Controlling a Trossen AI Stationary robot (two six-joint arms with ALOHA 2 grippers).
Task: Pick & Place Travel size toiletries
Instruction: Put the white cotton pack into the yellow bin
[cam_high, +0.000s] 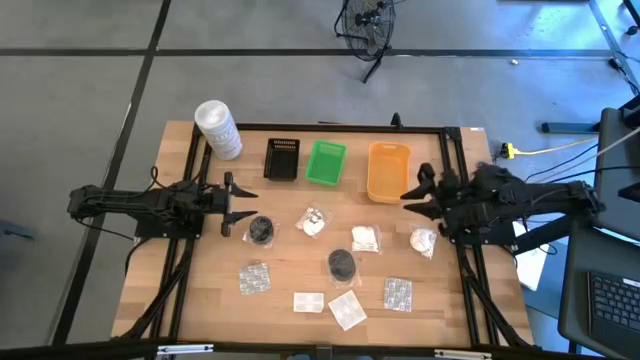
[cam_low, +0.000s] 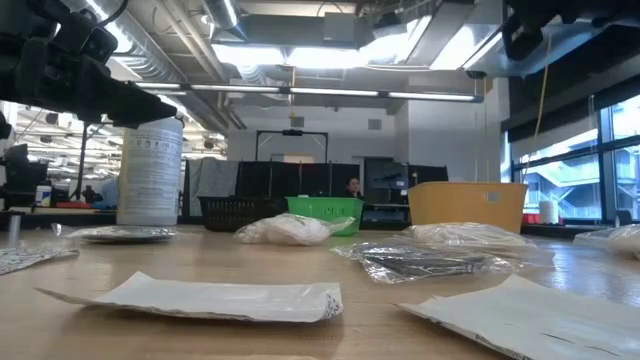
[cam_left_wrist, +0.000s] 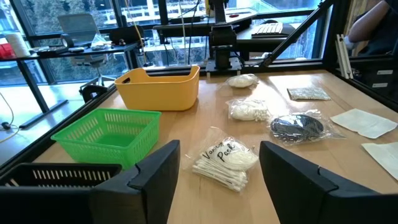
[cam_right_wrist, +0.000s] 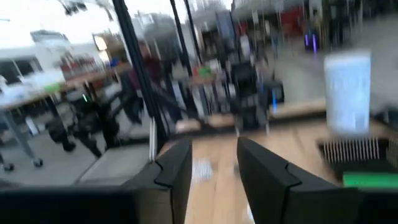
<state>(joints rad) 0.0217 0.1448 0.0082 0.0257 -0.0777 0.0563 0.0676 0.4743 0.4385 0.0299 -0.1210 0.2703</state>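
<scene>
Bright overhead strip lights, window glare; right wrist view motion-blurred, low view's foreground soft.

A: What lies around the desk (cam_high: 215, 305)?

B: Grey floor (cam_high: 90, 90) crossed by dark lines, and a yellow cable (cam_high: 545, 150) running along it to the right.

A: And the room behind?

B: Open ceiling with ducts (cam_low: 150, 65) and bright strip lights (cam_low: 330, 92). Tall windows (cam_low: 610, 160) stand on one side. A grey office chair (cam_left_wrist: 84, 31) sits by a dark table (cam_left_wrist: 74, 50).
</scene>
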